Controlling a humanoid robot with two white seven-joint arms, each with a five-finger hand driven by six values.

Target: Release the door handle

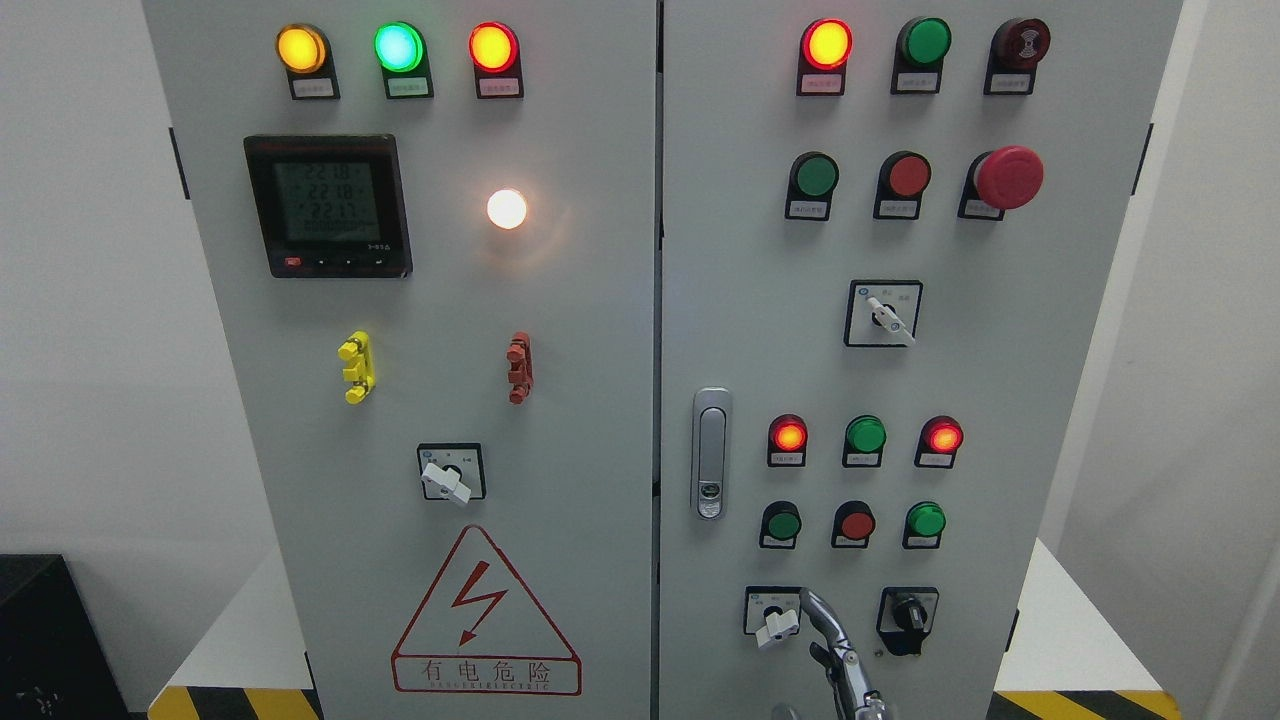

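The grey door handle [711, 453] sits flush and upright at the left edge of the cabinet's right door [1050, 400]. Nothing touches it. Only the metal fingers [832, 635] of my right hand [845, 665] show, rising from the bottom edge right of the middle. They are stretched out and hold nothing. The top fingertip lies below and to the right of the handle, next to a white rotary switch [776, 625]. My left hand is out of view.
Both cabinet doors are shut. The right door carries lamps, push buttons, a red mushroom stop button [1008, 177] and a black rotary switch [908, 615]. The left door [600, 400] has a meter [328, 205] and a warning triangle [486, 615]. White walls stand on both sides.
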